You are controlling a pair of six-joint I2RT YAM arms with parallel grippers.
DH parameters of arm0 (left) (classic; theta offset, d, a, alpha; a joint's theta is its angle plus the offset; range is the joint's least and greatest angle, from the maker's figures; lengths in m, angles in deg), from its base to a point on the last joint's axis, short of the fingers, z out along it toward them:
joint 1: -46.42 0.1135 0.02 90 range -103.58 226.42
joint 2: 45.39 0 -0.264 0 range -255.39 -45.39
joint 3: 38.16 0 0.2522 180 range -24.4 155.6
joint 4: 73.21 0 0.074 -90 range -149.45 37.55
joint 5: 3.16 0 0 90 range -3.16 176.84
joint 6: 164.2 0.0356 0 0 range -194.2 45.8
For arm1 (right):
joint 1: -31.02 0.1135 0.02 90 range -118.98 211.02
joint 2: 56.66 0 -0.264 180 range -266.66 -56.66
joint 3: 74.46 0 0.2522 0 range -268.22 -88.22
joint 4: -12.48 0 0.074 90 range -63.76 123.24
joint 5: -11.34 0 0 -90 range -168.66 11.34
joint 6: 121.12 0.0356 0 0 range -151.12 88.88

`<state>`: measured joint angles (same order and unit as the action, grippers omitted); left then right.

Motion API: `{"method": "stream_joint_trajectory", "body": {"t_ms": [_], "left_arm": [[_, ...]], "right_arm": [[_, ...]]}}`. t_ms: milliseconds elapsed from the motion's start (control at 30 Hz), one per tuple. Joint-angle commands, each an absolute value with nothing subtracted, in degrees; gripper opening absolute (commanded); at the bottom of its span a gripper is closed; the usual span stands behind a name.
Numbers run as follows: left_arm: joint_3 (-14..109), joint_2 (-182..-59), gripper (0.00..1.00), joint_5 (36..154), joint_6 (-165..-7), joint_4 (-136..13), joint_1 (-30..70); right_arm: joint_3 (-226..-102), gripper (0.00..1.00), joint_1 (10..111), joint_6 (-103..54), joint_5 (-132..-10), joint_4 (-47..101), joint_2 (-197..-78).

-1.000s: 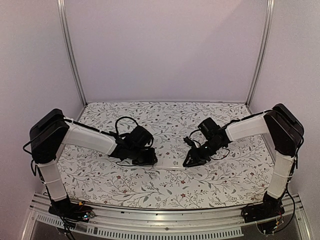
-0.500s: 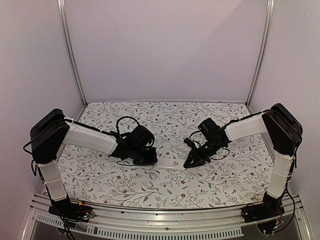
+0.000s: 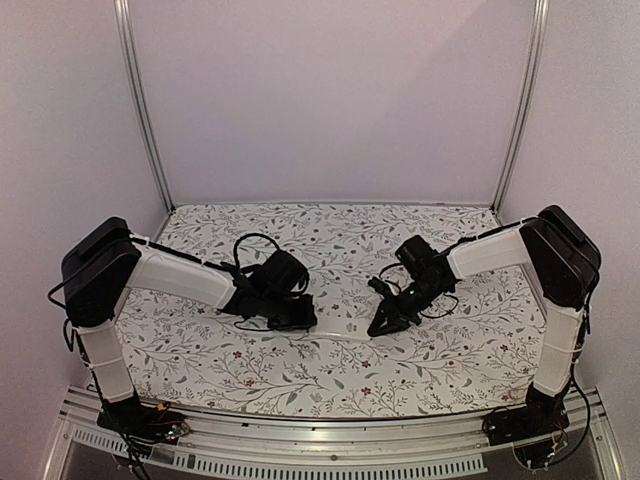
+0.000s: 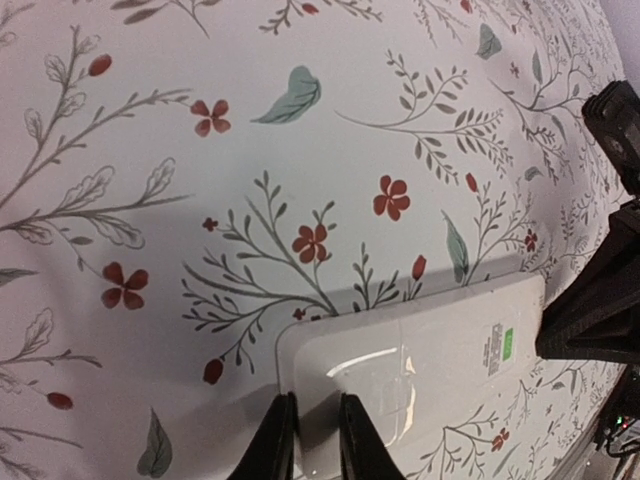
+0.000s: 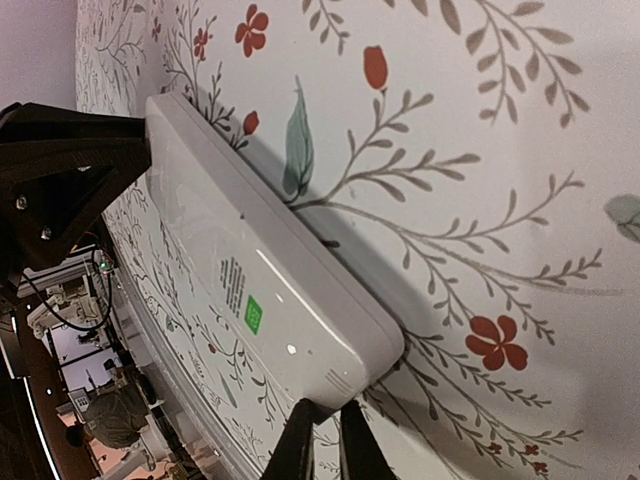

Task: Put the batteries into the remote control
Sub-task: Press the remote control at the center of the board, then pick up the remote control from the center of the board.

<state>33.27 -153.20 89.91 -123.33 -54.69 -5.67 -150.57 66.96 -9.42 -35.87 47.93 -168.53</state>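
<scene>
while the remote [image 3: 345, 329] lies label-side up on the tabletop [image 3: 300, 385], a claw sits at each end.
left claw [image 4: 318, 440] at its left end, right claw [image 5: 328, 440] at its right, both pressed nearly together; grip unclear.

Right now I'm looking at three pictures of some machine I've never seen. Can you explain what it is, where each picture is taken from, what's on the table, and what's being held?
These are two robot arms bolted at the near edge of a table with a flowered cover: the left arm and the right arm. The wide picture comes from a fixed camera above and behind them. The two close-ups come from a small camera on each wrist, looking down at the work. Between the arms lies a white remote control, labelled side up. The left tool and the right tool stand nearly shut at opposite ends of it. I cannot tell whether either one pinches it. No batteries show in any view.
</scene>
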Motion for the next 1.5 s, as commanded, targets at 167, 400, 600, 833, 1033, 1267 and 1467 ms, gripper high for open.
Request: {"method": "stream_joint_trajectory", "body": {"t_ms": [167,400,600,833,1033,1267,1467], "left_arm": [[28.5,-152.0,0.22,101.1,-119.1,-51.5,-7.7],[29.7,-149.9,0.35,102.5,-115.9,-50.7,-6.9],[28.5,-143.2,0.67,96.7,-110.7,-49.3,-4.2],[37.5,-147.3,0.88,94.9,-95.1,-42.4,-4.9],[48.7,-153.9,0.89,96.0,-80.8,-32.4,-5.2],[54.0,-160.0,0.9,93.2,-74.6,-27.2,-6.4],[56.0,-164.0,0.9,90.3,-72.4,-26.8,-7.9]], "right_arm": [[-149.1,0.16,65.1,-9.6,-37.9,40.7,-168.5],[-148.6,0.34,60.6,-9.8,-38.7,41.1,-165.5],[-147.4,0.49,57.8,-10.9,-38.9,42.1,-161.7],[-145.4,0.62,55.8,-13.6,-40.5,41.2,-154.3],[-141.3,0.72,55.7,-15.1,-46.5,38.0,-145.9],[-134.1,0.76,54.9,-13.7,-51.7,30.8,-134.9],[-129.5,0.98,54.7,-10.4,-55.6,26.9,-126.7]]}}
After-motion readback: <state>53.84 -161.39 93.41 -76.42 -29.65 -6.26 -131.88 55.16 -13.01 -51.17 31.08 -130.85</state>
